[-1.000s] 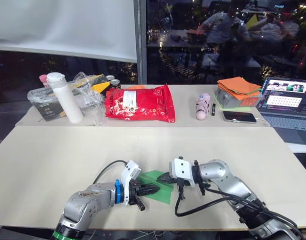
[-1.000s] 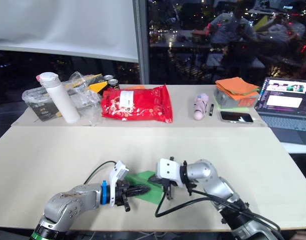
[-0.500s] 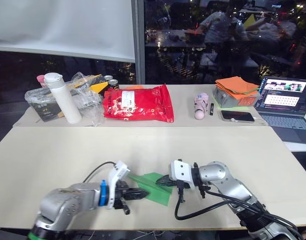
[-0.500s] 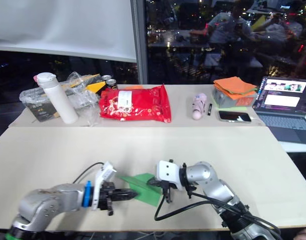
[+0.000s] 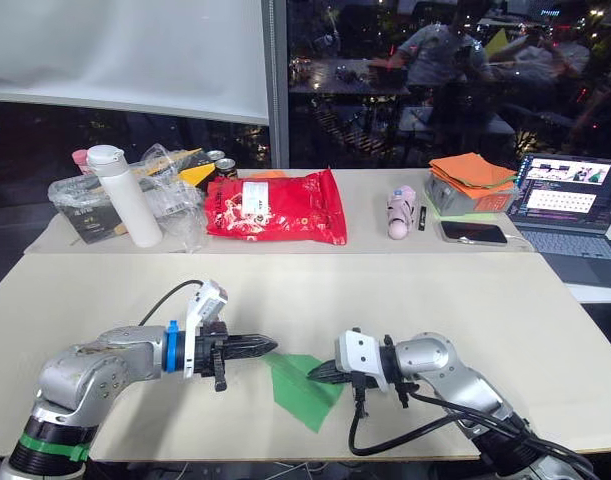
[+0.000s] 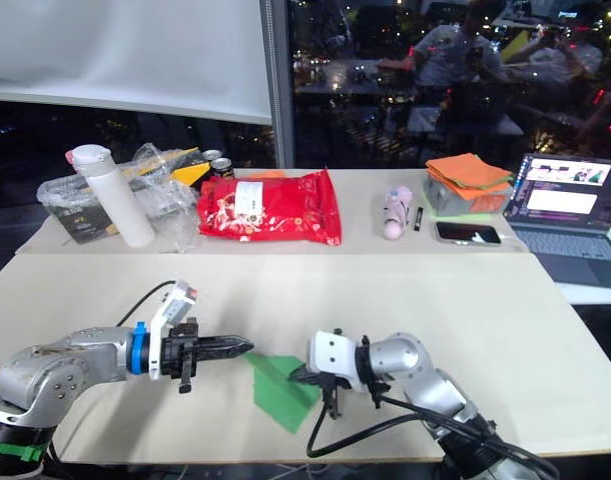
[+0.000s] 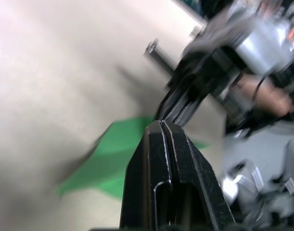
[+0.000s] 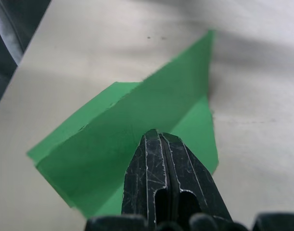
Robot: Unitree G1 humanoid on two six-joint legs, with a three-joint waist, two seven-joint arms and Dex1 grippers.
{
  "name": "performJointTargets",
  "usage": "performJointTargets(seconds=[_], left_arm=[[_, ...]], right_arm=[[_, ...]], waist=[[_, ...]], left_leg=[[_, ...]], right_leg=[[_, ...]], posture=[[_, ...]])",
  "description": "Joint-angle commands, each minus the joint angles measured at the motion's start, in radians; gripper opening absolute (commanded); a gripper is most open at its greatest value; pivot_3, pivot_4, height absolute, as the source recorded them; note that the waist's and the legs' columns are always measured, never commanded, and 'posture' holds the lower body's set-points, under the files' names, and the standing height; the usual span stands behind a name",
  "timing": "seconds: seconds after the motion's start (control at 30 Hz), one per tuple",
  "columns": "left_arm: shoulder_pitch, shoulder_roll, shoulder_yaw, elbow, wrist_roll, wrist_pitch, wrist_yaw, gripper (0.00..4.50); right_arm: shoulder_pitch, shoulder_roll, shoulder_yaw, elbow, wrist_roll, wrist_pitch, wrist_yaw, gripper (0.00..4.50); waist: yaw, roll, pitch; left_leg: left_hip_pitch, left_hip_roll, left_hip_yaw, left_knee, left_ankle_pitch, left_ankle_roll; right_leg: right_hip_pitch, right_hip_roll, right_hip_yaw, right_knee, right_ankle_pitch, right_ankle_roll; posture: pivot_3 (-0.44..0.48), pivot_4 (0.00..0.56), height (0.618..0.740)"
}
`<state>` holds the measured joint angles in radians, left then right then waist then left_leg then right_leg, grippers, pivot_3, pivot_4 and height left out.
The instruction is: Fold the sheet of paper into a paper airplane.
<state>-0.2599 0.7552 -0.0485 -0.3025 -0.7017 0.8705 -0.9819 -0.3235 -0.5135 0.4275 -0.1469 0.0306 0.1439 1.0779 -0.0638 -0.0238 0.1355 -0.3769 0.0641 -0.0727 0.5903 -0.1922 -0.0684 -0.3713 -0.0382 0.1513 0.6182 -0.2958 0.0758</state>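
The sheet of paper [image 5: 297,393] lies as a bright green creased wedge near the front of the beige table [image 5: 465,290], with one fold standing up as a ridge [image 8: 137,110]. My right gripper [image 5: 313,375] is shut at the wedge's right edge, its tips [image 8: 158,132] closed on that raised fold. My left gripper [image 5: 272,346] is shut with nothing in it. It hovers just left of and behind the paper, pointing toward the right gripper. In the left wrist view the green paper [image 7: 118,154] lies below the left fingertips [image 7: 162,122].
Along the far side of the table stand a white bottle [image 5: 125,195], a clear plastic bag [image 5: 85,200], cans [image 5: 223,160], a red glossy bag [image 5: 277,206], a pink object [image 5: 403,212], an orange cloth stack [image 5: 475,180], a phone [image 5: 477,233] and a laptop [image 5: 570,200].
My left gripper has let go of the paper and pulled back to the left and up. The paper has turned and shifted toward the table's front with the right gripper.
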Motion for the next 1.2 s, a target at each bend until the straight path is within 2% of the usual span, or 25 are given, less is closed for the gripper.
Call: performJointTargets(seconds=[0.03,0.13,0.33,0.53,0.63,0.93,1.2], left_arm=[[-0.003,0.018,-0.098,0.006,0.11,-0.118,-0.061,0.03],[-0.002,0.029,-0.146,0.039,0.158,-0.164,-0.106,0.03],[-0.033,0.037,-0.173,0.097,0.187,-0.177,-0.17,0.03],[0.019,0.094,-0.192,0.045,0.159,-0.119,-0.244,0.03],[0.044,0.091,-0.199,0.049,0.191,-0.136,-0.222,0.03],[0.071,0.024,-0.159,0.047,0.161,-0.093,-0.136,0.03],[0.138,0.033,-0.153,-0.019,0.145,-0.054,-0.117,0.03]], right_arm=[[0.004,-0.008,-0.004,-0.04,-0.014,-0.018,-0.017,0.05],[0.013,-0.013,0.003,-0.052,-0.033,-0.027,-0.03,0.05],[0.033,-0.004,0.003,-0.078,-0.038,-0.013,-0.053,0.05],[0.026,0.007,-0.02,-0.107,0.015,0.007,-0.045,0.05],[0.017,0.008,-0.018,-0.121,0.044,0.029,-0.029,0.05],[-0.006,0.02,0.015,-0.103,0.074,0.059,0.032,0.05],[-0.017,0.051,0.059,-0.062,0.103,0.08,0.08,0.05]], waist=[[0.0,0.0,0.0],[0.001,0.0,0.0],[0.002,0.0,0.0],[0.0,0.0,0.0],[0.0,0.001,0.0],[0.004,0.0,0.0],[-0.001,0.0,0.0]], left_leg=[[0.0,0.0,0.0,0.0,0.0,0.0],[-0.003,0.0,0.0,0.0,0.0,0.0],[-0.003,0.0,0.0,0.001,0.0,0.0],[-0.003,0.0,0.0,0.0,0.0,0.0],[-0.004,0.0,0.0,0.0,0.0,0.0],[-0.004,0.0,0.0,0.001,0.0,0.0],[-0.003,0.001,0.0,0.001,0.0,0.0]], right_leg=[[0.0,0.0,0.0,0.0,0.0,0.0],[0.0,0.0,0.0,0.0,0.0,0.0],[0.0,0.0,0.0,0.0,0.001,0.001],[0.0,0.0,0.0,0.0,0.001,0.001],[0.0,0.0,0.0,0.0,0.001,0.001],[0.0,0.0,0.0,0.0,0.001,0.001],[0.001,0.0,0.0,0.001,0.001,0.002]], posture=[[0.0,0.15,0.725],[0.0,0.15,0.725],[0.0,0.15,0.725],[0.0,0.15,0.725],[0.0,0.15,0.725],[0.0,0.15,0.725],[0.0,0.15,0.725]])
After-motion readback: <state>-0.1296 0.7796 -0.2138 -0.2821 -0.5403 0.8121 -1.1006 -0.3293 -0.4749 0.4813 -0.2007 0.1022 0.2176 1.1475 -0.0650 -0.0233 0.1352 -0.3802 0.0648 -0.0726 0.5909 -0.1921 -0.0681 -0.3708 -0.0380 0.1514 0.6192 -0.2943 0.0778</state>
